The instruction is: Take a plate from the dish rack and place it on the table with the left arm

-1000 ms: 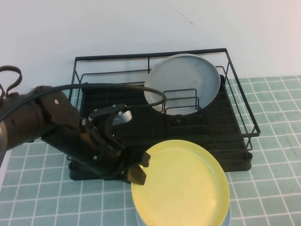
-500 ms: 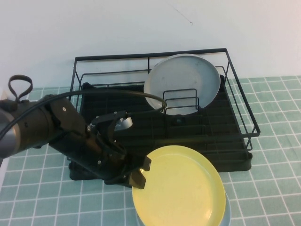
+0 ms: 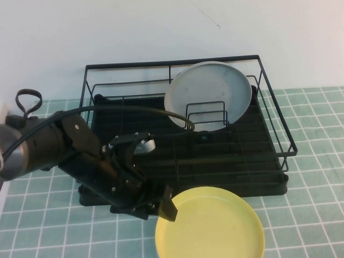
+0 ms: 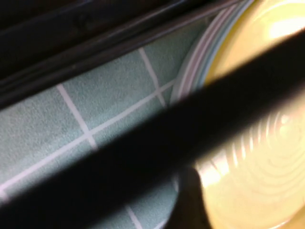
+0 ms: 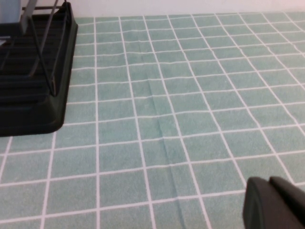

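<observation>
We find the plate (image 3: 209, 224) lying flat at the near edge of the counter (image 3: 312, 215), in front of the dish rack (image 3: 183, 129), apparently resting on another plate whose pale rim (image 4: 190, 71) shows beneath it. The left pincer (image 3: 161, 203) sits at the plate's 9 o'clock edge, jaws spread wide, apparently released. Open counter lies at 3 o'clock; the rack blocks 12 o'clock. Of the right pincer (image 5: 274, 202) only a dark part shows over bare tiles, well apart; it is shut and empty.

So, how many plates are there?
3: grey plate in rack; yellow plate before it, atop a pale plate; maybe more below. Left gripper at yellow's rim; right gripper over table.
</observation>
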### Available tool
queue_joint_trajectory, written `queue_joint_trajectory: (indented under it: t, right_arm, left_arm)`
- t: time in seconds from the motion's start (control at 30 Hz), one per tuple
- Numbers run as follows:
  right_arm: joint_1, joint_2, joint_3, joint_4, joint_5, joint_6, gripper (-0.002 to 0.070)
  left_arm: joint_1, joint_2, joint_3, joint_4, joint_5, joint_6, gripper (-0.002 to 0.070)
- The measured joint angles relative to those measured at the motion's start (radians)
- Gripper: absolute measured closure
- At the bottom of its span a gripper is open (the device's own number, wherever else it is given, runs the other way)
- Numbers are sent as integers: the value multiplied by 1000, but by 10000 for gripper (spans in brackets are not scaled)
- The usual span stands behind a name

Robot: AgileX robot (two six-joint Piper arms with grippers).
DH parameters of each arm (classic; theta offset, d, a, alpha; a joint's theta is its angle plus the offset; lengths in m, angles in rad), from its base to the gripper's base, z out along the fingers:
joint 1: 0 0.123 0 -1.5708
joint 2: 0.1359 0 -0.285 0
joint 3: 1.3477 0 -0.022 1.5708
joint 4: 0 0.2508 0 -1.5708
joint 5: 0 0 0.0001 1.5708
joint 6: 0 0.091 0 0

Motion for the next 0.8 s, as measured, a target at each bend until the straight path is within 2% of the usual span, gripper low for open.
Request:
queue_joint_trajectory:
  t: [0.07, 0.17, 0.3, 0.4, 0.47, 0.57, 0.6, 0.7, 0.8]
  right_arm:
    - [0, 0, 0, 0, 0, 0, 678]
    - [0, 0, 0, 0, 0, 0, 678]
    - [0, 0, 0, 0, 0, 0, 678]
    - [0, 0, 0, 0, 0, 0, 678]
    - [0, 0, 0, 0, 0, 0, 678]
    - [0, 0, 0, 0, 0, 0, 678]
    - [0, 0, 0, 0, 0, 0, 678]
    - [0, 0, 0, 0, 0, 0, 678]
    - [0, 0, 0, 0, 0, 0, 678]
  left_arm:
    - [0, -24, 0, 12, 0, -5, 169]
    - [2, -92, -2, 70, -9, -40, 148]
    - [4, -225, -37, 250, -9, -141, 153]
    - [7, -361, -62, 421, -3, -216, 240]
    - [8, -452, -68, 504, -5, -246, 343]
    - [8, -597, -69, 601, -7, -267, 552]
    - [8, -648, -69, 625, -7, -273, 595]
    - [11, -779, -69, 672, -7, -299, 652]
    - [11, -882, -65, 683, -5, -328, 669]
